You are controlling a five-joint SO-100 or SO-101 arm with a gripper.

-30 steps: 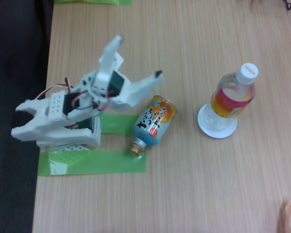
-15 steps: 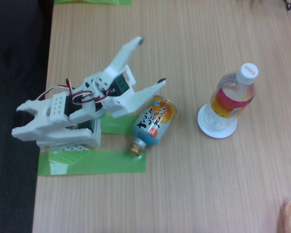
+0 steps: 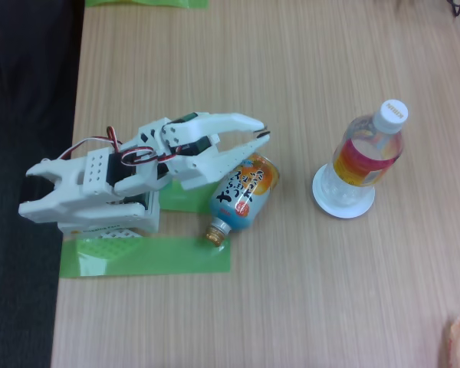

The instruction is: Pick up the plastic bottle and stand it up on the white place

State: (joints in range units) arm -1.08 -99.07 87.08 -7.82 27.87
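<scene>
Fixed view | bottle [image 3: 368,149] standing on plate [image 3: 343,201] at 3 o'clock | gripper [image 3: 262,130] closed, empty | we are judging task finished, nothing further needed

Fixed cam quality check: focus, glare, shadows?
Fixed view: fairly sharp focus overall, large lettering on the can clearly legible; lighting even and diffuse, only faint shadows under the gripper; no hard glare on the plastic bottle or white plate; left edge dark.
</scene>
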